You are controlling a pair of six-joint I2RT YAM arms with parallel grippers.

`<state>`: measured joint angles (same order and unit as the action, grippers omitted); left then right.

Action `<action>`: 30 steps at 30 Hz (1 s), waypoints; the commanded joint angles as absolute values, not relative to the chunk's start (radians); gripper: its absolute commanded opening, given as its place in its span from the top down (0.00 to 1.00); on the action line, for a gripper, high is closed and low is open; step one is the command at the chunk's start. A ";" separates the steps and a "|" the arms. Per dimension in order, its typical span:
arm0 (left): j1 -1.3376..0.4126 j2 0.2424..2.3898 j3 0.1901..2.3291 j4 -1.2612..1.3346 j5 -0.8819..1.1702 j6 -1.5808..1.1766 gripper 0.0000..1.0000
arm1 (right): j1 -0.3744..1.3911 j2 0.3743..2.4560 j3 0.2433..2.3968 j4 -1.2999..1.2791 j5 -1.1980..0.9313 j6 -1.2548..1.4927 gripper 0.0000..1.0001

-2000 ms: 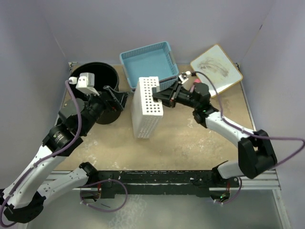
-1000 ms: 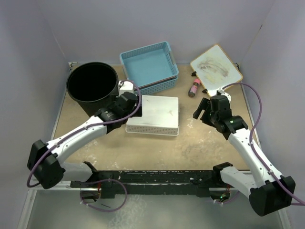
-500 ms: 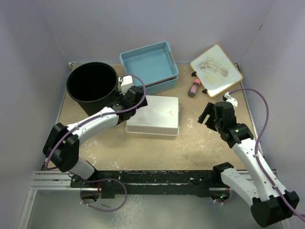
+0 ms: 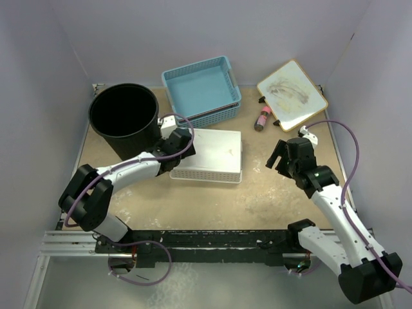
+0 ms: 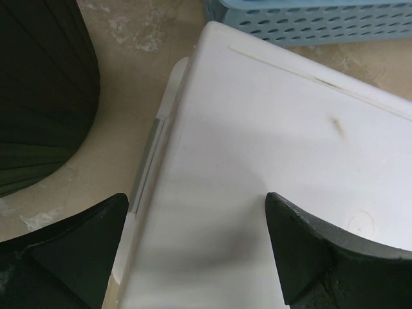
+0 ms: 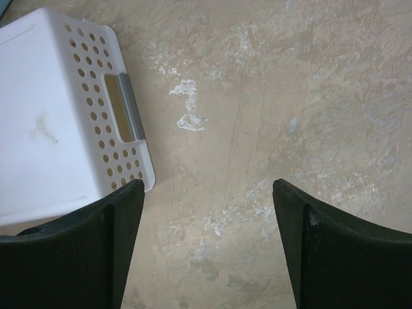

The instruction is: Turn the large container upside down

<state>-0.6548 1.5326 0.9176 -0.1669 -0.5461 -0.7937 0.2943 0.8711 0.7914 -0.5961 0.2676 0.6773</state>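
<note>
The large container (image 4: 124,116) is a tall black bucket at the back left, standing upright with its mouth facing up; its dark side (image 5: 38,96) fills the left of the left wrist view. My left gripper (image 4: 182,143) (image 5: 196,199) hovers open over the left edge of an overturned white basket (image 4: 209,154), just right of the bucket and not touching it. Over bare table right of the basket, my right gripper (image 4: 279,153) (image 6: 209,187) is open with nothing between its fingers.
The white basket (image 5: 270,148) (image 6: 51,141) lies bottom-up mid-table. Stacked light-blue baskets (image 4: 199,87) (image 5: 309,22) sit behind it. A whiteboard (image 4: 291,93) and a small pink bottle (image 4: 262,118) are at the back right. Walls enclose the table.
The white basket went from standing on edge between both grippers to lying flat, bottom-up. Since then the left arm has folded in near the basket's corner and the right gripper has drawn back slightly.
</note>
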 commanded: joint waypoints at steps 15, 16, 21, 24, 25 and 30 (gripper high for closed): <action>-0.873 1.655 1.062 0.005 -0.044 -0.594 0.15 | 0.298 0.893 0.828 -0.577 0.261 0.602 0.18; -0.877 1.648 1.085 0.022 0.035 -0.600 0.15 | 0.298 0.900 0.837 -0.578 0.255 0.587 0.18; -0.887 1.578 1.234 -0.125 0.151 -0.546 0.15 | 0.297 0.935 0.872 -0.589 0.250 0.558 0.18; -0.880 1.529 1.275 -0.252 0.051 -0.494 0.14 | 0.298 0.951 0.876 -0.536 0.165 0.536 0.18; -0.872 1.513 1.281 -0.280 0.014 -0.489 0.14 | 0.298 0.961 0.876 -0.513 0.128 0.528 0.19; -0.741 1.386 1.242 -0.343 -0.073 -0.554 0.14 | 0.447 1.082 0.940 -0.429 0.039 0.494 0.19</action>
<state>-0.8471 1.4971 1.2484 -0.2615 0.0139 -0.5343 0.3248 0.9955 0.8410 -0.5224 0.1200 0.5449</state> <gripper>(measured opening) 0.855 0.811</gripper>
